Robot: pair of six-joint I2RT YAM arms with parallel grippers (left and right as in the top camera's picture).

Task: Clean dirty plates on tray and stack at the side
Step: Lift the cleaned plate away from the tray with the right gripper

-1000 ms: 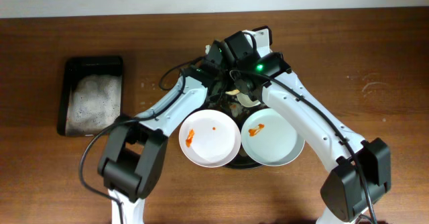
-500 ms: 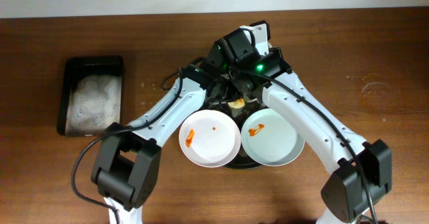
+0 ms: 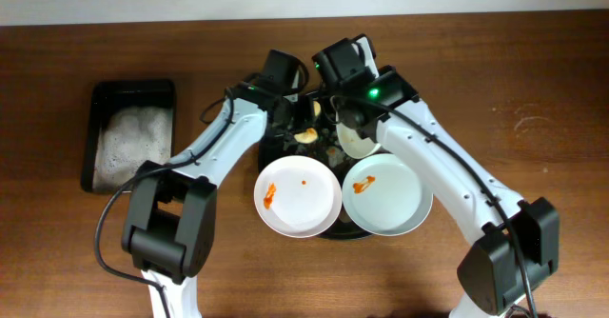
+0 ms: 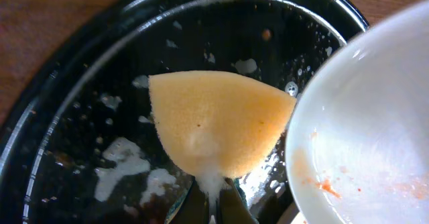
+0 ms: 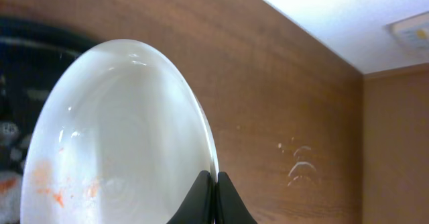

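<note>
Scrubbing step, by the look of it, with the first of three plates up for wiping. Right hand (image 5: 214, 198) pinches the rim of the held plate (image 5: 120, 137), fingers pressed together on the thin edge, and the plate stands tilted up on edge over the far part of the tray (image 4: 74, 96). Faint orange-red smears show low on its inner face; the rest of that face looks wet and glossy. Left hand (image 4: 213, 207) is pinched on a yellow sponge (image 4: 214, 120), wedge-shaped, with foam clinging at its lower end. Sponge hangs over the tray floor just beside the held plate's rim; whether it touches, cannot tell. Tray floor is spattered with white suds. Overhead view: near-left plate (image 3: 298, 197) lies flat on the tray with a red smear and a dot, and near-right plate (image 3: 385, 194) lies flat next to it with a small mark near centre. Black tub (image 3: 133, 135), foam inside, sits well apart on the left of the table (image 3: 533, 89). No stack beside the tray yet. Judgement: task is early, as residue remains on the held plate. Next move calls for the right hand to set the plate down on the table right of the tray. Wet rim grip could let the plate pivot or slip.
</note>
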